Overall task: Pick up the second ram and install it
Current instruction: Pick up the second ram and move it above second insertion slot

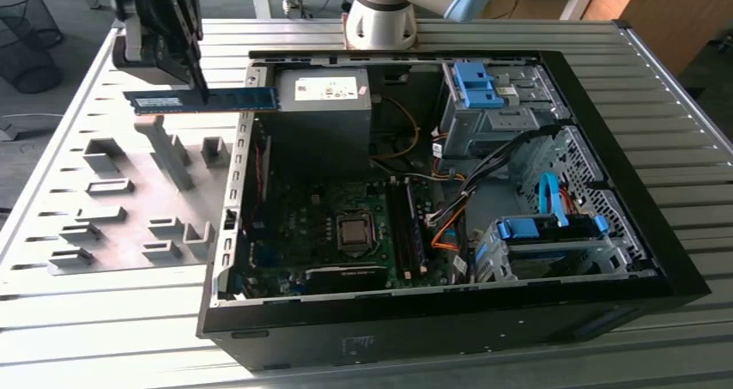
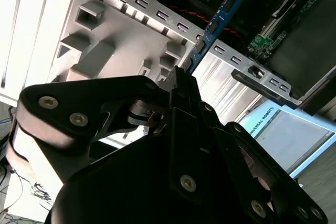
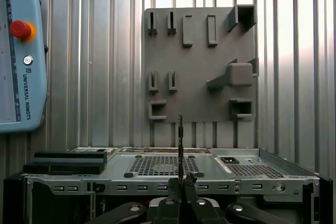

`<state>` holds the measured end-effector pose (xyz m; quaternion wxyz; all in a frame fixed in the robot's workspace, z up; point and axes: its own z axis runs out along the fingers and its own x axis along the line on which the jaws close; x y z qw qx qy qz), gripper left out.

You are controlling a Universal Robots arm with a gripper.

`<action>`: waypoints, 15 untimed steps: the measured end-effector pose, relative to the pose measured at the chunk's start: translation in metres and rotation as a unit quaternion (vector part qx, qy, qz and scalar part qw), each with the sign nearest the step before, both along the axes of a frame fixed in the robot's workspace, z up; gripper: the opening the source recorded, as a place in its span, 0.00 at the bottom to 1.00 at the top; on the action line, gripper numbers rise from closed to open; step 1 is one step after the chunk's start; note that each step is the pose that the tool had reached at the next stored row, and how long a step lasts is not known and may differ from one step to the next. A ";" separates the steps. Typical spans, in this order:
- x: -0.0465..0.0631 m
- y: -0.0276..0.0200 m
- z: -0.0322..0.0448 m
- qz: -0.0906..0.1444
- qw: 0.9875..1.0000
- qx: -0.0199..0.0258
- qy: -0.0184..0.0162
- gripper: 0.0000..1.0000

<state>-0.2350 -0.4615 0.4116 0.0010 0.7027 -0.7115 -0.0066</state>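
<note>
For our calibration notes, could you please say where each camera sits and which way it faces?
Exterior view: off the arm, above, looking down on the open computer case; arm base and claw show.
First wrist view: on the arm, looking past the claw to the grey holder plate.
Second wrist view: on the arm, looking along the claw.
All share the second ram.

You see an open computer case [image 1: 435,325] on the ribbed metal surface [image 1: 115,337], with a grey holder plate [image 1: 126,239] lying just beside it.
</note>
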 end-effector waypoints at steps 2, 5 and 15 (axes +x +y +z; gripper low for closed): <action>0.001 0.0000 0.0000 0.000 1.000 0.000 0.000 0.14; 0.003 0.0000 0.0001 0.000 1.000 0.000 0.000 0.14; 0.010 0.0000 0.0000 0.000 1.000 0.000 0.000 0.14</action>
